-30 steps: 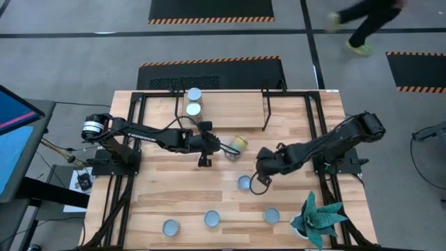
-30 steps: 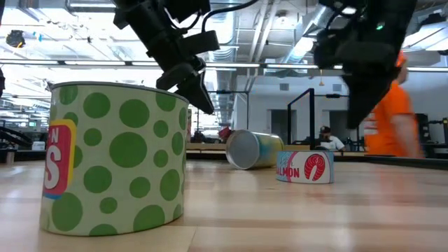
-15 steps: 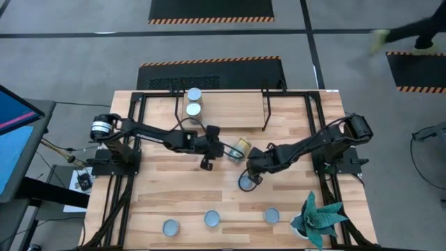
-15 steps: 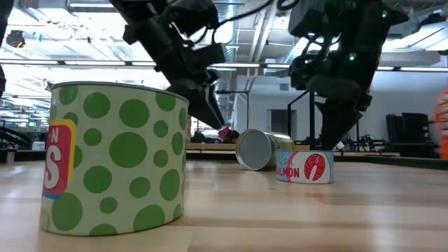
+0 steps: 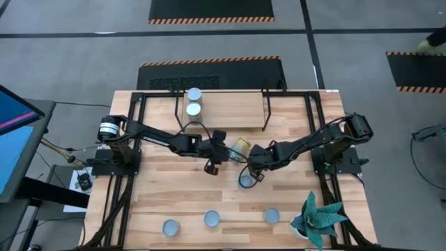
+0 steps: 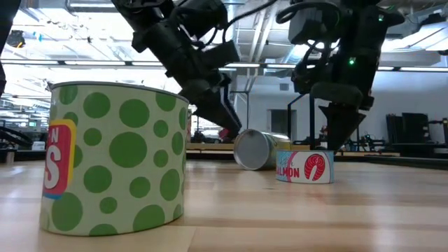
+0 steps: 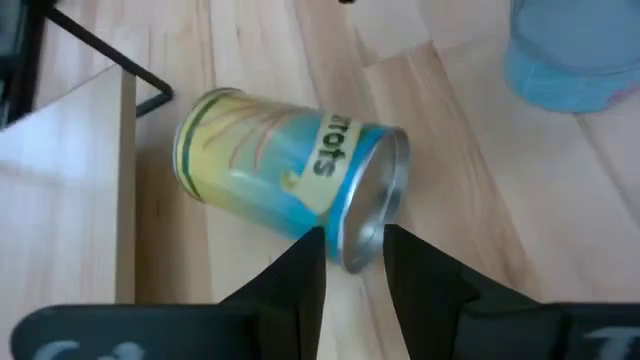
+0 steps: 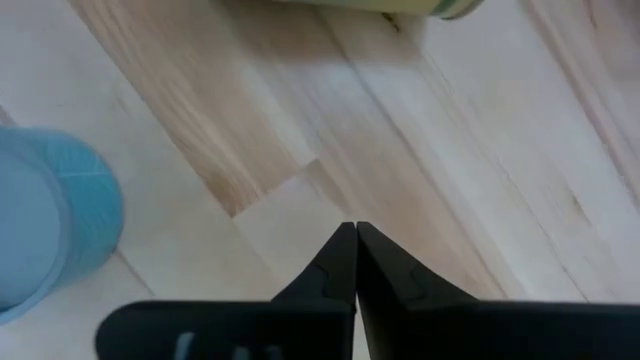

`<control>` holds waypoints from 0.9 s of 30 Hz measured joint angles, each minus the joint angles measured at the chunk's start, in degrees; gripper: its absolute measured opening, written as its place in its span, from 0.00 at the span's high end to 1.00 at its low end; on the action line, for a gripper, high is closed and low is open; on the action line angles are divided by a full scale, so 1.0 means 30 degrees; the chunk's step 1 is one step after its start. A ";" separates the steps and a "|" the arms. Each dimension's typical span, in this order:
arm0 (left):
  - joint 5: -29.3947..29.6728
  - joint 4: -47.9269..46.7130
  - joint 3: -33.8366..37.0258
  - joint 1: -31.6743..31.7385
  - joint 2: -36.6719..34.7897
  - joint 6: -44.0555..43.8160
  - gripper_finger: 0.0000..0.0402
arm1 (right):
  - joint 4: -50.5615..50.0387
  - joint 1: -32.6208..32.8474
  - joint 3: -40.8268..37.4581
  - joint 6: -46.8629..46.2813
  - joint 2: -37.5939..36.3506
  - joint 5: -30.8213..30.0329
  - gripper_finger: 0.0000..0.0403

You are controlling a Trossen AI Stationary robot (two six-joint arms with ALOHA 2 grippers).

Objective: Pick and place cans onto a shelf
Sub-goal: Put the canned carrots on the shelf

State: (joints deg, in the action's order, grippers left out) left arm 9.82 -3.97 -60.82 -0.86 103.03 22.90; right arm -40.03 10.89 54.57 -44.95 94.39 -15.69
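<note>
A can with a yellow and blue label [image 5: 241, 146] lies on its side in the middle of the table. My left gripper [image 7: 352, 262] is open; its tips stand on either side of the lowest edge of the silvery end of this lying can [image 7: 290, 175]. Beside that can stands a low salmon can [image 6: 305, 167], upright. My right gripper [image 8: 355, 232] is shut, just above the wood between the lying can and the salmon can [image 5: 245, 181]. Two cans [image 5: 194, 102] stand on the shelf [image 5: 223, 101] at the far side. My left gripper comes at the lying can slanting down from the table's left, its fingertips [image 7: 308, 258] beside the can's end rim [image 7: 362, 255]. Whether they touch the rim, I cannot tell. The can rests on its side on the table.
Three more cans [image 5: 212, 219] stand along the near edge, one of them the green-dotted can [image 6: 115, 157] that looms close in the low view. A green spiky plant [image 5: 317, 217] is at the near right corner. The shelf's black legs [image 5: 265, 111] rise behind the lying can.
My left gripper has gone down and toward the table's right, up to the lying can. My right gripper has sunk and shifted toward the table's left, ending just above the wood beside the salmon can.
</note>
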 joint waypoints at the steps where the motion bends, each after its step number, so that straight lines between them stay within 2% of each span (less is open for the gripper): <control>1: 0.0180 -0.0128 0.0024 -0.0007 0.0077 0.0022 0.76 | -0.0007 -0.0064 0.0000 -0.0013 0.0000 0.0027 0.94; 8: 0.1556 0.0522 -0.0087 0.0000 0.1075 0.0152 0.76 | 0.0103 -0.0070 0.0000 -0.0036 0.0001 0.0281 0.94; 15: 0.2247 0.1147 -0.0087 0.0058 0.1046 -0.0010 0.76 | 0.0170 -0.0070 0.0000 -0.0080 0.0007 0.0331 0.94; 22: 0.3789 0.1313 -0.0087 0.0058 0.1038 -0.0261 0.76 | -0.3712 0.0176 -0.0007 -0.2455 0.0007 -0.0210 0.94; 27: 0.5311 0.1092 -0.0087 0.0066 0.1038 -0.1982 0.76 | -0.2784 0.0799 -0.0007 -0.0461 0.0007 -0.0635 0.91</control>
State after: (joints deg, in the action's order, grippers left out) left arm 25.75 -0.70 -61.08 -0.67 106.15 16.95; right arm -48.38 13.28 54.54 -46.33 94.41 -17.60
